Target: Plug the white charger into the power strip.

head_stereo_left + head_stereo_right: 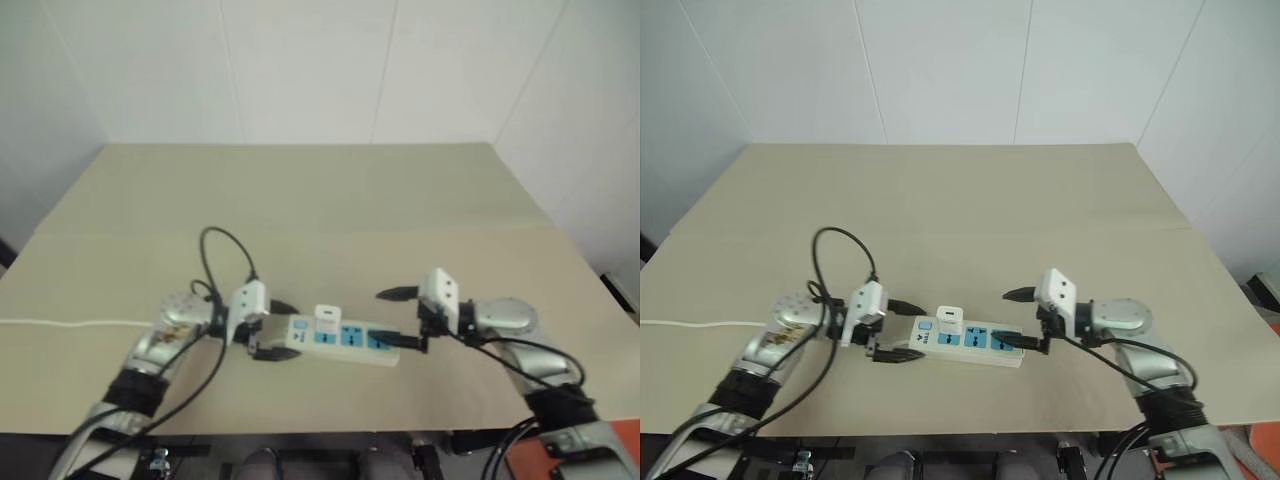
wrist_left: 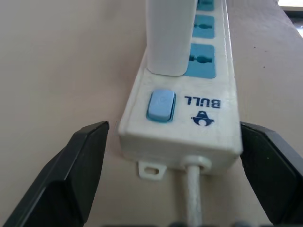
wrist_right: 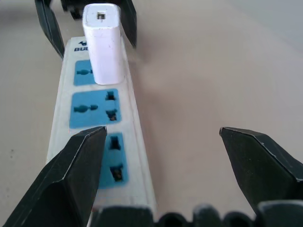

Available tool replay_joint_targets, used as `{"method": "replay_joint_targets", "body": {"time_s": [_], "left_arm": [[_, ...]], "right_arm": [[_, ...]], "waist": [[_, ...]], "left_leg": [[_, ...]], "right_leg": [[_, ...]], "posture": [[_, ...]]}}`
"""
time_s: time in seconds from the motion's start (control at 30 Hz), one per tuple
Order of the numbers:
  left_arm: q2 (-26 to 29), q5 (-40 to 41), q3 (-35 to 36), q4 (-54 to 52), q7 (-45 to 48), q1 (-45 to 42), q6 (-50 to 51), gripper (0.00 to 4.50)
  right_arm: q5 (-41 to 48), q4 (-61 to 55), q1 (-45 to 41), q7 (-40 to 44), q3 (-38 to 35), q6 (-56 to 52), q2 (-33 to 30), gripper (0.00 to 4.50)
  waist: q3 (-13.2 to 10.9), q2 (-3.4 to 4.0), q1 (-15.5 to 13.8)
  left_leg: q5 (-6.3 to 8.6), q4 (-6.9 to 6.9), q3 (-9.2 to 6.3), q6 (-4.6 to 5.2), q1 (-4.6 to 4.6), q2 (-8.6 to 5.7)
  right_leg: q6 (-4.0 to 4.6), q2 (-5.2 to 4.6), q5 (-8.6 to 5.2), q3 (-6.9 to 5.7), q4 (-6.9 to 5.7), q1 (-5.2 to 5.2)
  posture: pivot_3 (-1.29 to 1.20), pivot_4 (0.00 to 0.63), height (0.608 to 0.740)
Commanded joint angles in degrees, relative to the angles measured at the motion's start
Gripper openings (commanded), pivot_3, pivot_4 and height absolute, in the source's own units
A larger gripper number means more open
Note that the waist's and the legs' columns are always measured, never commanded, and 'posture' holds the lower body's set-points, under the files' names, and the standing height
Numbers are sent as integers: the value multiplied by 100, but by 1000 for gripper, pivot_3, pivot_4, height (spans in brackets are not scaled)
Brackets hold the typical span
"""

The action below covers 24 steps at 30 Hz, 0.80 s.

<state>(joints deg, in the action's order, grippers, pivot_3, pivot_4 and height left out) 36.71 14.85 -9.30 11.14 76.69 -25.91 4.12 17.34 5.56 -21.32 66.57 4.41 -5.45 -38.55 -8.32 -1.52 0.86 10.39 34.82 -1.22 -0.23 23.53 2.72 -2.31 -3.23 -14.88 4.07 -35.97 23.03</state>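
Charger [image 1: 950, 319] – upright in power strip's [image 1: 970, 341] end socket, apparently seated. Left gripper [image 1: 897, 331], right gripper [image 1: 1025, 320] – jaws wide, empty, flanking the strip's ends.

charger prongs: hidden; the white charger [image 3: 103, 42] stands upright on the end socket face of the power strip [image 1: 970, 340], its base flush against it.
charger top: cut off by the left wrist view's edge.
strip cord: the thin white cord [image 2: 193, 198] leaves the picture just past the strip's end.
strip far end: runs out of the left wrist view.
covered socket: mostly hidden under the charger.
left gripper [image 3: 87, 23]: in the right wrist view, probably its fingers, cropped.
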Motion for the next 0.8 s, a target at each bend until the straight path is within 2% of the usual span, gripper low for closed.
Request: {"method": "replay_joint_targets", "body": {"time_s": [0.03,0.23,0.4,0.57,0.8], "left_arm": [[298,453,390,-538,234,203,180,4483],[870,909,924,-1140,430,732,429,4483],[1355,1027,1430,-1158,475,1015,446,4483],[1595,1157,1828,-1180,417,1291,501,4483],[1642,1329,2081,-1403,276,1590,680,4483]], "right_arm": [[269,-370,184,114,-495,-25,-333,4500],[445,-728,903,180,-1149,-42,-901,4500],[580,-1023,1588,42,-1744,-117,-1187,4500],[578,-1283,2156,-100,-2220,-191,-1295,4500],[571,-1553,2624,-236,-2609,-282,-1320,4500]], "waist": [[-1,-1,-1],[-13,-3,-12],[-23,-1,-9],[-25,-2,-8],[-25,-2,-8]], "left_leg": [[0,-2,0,0,0,0],[1,-3,4,-1,4,0],[0,1,4,-1,-6,1],[0,3,9,-2,-25,3],[0,2,12,-2,-24,4]], "right_leg": [[0,0,-1,0,2,0],[-3,-4,-3,-1,8,1],[-36,-4,-23,-1,5,-4],[-33,-5,-27,0,4,-20],[-37,-6,-25,1,5,-21]], "posture": [[0,150,740],[0,150,740],[0,150,740],[0,150,740],[0,150,740]]}}
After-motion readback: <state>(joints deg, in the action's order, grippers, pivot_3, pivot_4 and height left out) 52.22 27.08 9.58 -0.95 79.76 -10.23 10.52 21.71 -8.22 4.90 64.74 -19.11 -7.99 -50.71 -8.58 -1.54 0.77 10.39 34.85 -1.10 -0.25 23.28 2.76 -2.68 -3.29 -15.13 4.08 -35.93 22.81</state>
